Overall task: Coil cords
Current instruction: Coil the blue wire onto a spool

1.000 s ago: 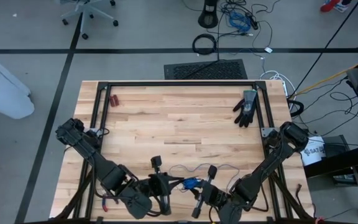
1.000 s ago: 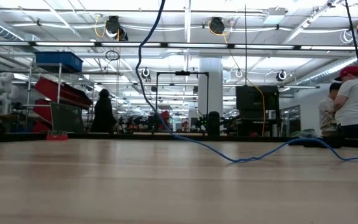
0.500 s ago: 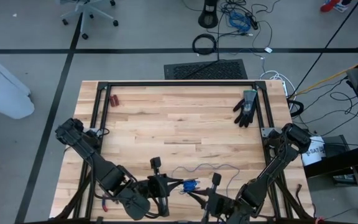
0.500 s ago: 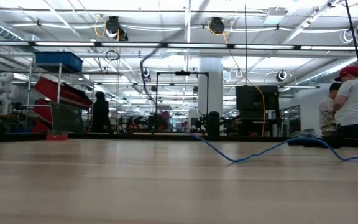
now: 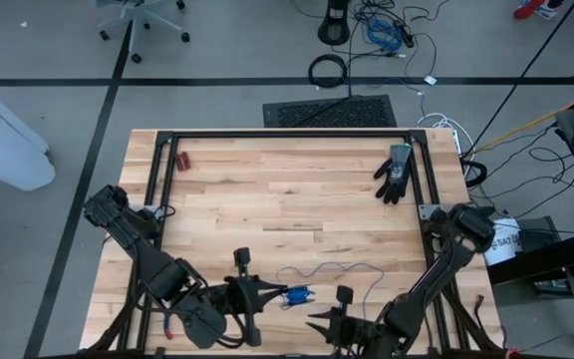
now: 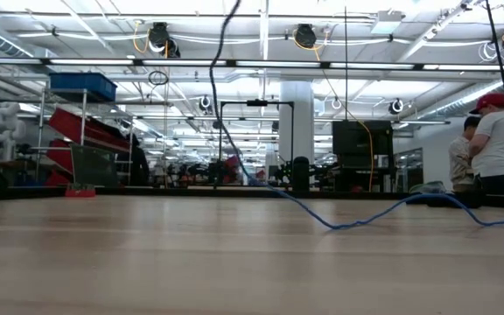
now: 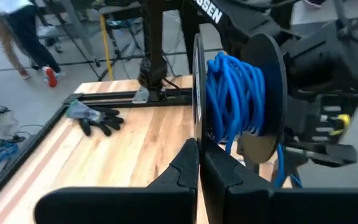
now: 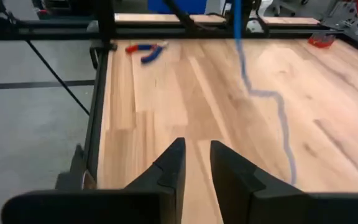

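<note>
The blue cord is partly wound on a black two-disc spool [image 7: 232,93], which hangs near the table's front edge [image 5: 300,295]. My left gripper [image 5: 272,295] is shut on the spool. The cord's loose length runs from the spool down to the table [image 6: 220,87] and lies there in waves [image 5: 332,267] [image 8: 278,106]. My right gripper [image 5: 317,323] stands just near-right of the spool, open with nothing between its fingers [image 8: 196,163]. My left gripper pinches the rim of the spool's nearer black disc [image 7: 197,134] between its two fingers. The fingers come about level from the table's left side. The spool is lifted clear of the table, its discs upright, and the cord trails down from it.
A black glove [image 5: 395,172] lies at the far right. Small red-and-blue-handled pliers [image 5: 182,160] lie at the near left. A black frame [image 5: 287,135] runs along the table's edges. People stand in the room beyond the table [image 6: 497,144].
My right gripper has drawn back from the spool toward the table's near edge and sunk lower. The cord's hanging strand has swung and settled again, while its length on the table has stayed put.
</note>
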Available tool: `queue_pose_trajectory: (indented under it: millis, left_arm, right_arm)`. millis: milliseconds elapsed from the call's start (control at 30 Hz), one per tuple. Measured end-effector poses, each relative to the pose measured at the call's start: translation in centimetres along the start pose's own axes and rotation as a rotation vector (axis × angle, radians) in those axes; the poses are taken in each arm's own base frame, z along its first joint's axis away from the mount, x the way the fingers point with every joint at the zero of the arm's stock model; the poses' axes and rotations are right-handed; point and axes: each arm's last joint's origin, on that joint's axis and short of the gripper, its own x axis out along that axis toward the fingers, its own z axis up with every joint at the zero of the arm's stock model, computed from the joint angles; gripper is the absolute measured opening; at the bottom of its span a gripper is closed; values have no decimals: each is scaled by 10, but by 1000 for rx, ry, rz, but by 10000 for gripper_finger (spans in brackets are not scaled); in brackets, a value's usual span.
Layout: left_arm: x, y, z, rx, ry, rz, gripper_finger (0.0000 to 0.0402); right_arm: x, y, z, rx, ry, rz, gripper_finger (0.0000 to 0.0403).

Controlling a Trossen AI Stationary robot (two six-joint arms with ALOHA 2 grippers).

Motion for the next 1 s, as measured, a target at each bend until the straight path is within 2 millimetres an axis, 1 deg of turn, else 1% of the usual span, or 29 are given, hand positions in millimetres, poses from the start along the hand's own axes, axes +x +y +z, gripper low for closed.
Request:
queue_pose_trajectory:
  millis: [167,233,333,400,567,633,800,833,1000]
  left_arm:
    - [-1,-1,-2,13,17,-29,6]
    - [-1,-2,-2,12,18,-32,6]
    - [-1,-1,-2,13,19,-34,6]
    - [-2,-2,-2,10,17,-35,6]
    - [-7,-4,-1,7,8,-50,6]
    - [-10,-4,0,5,2,-57,6]
    - [-16,-8,0,32,-2,-73,6]
    - [-17,-9,0,36,-3,-75,6]
    - [-21,-12,-1,41,-5,-82,6]
  right_arm:
    - [22,17,-29,38,-32,6,64]
    - [32,23,-34,43,-72,22,64]
    - [40,30,-26,12,-180,36,64]
    - [44,30,-18,-45,-234,27,64]
    - [52,24,-11,-177,-245,10,64]
    - [55,23,-8,-180,-237,79,64]
    - [61,26,2,-102,-230,425,64]
    - [61,27,4,-90,-239,470,64]
    - [60,27,10,-50,-249,584,64]
